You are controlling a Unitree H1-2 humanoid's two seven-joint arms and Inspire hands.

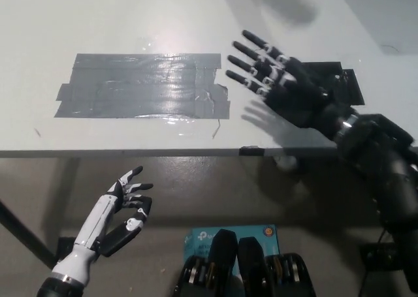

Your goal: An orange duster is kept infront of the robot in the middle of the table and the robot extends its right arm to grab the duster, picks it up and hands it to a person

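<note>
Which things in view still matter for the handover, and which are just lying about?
Job:
right hand, open above the table, holding nothing
orange duster: not in view

Lying about:
grey tape patch
black plate under the right hand
left hand, resting below the table edge

1. This looks like a robotics lab or test room, not a home.
2. A plain white worktop [130, 16] carries a broad patch of grey tape strips [140, 86], stuck down flat to the left of the black right hand's fingers [251, 51], the sort of marking used for test setups.
3. A black patch [333, 81] lies on the worktop beneath and to the right of those fingers.
4. Below the worktop edge there is a bare, dull floor [196, 192] and a teal boxed device [228, 234], well below the fingers.
</note>
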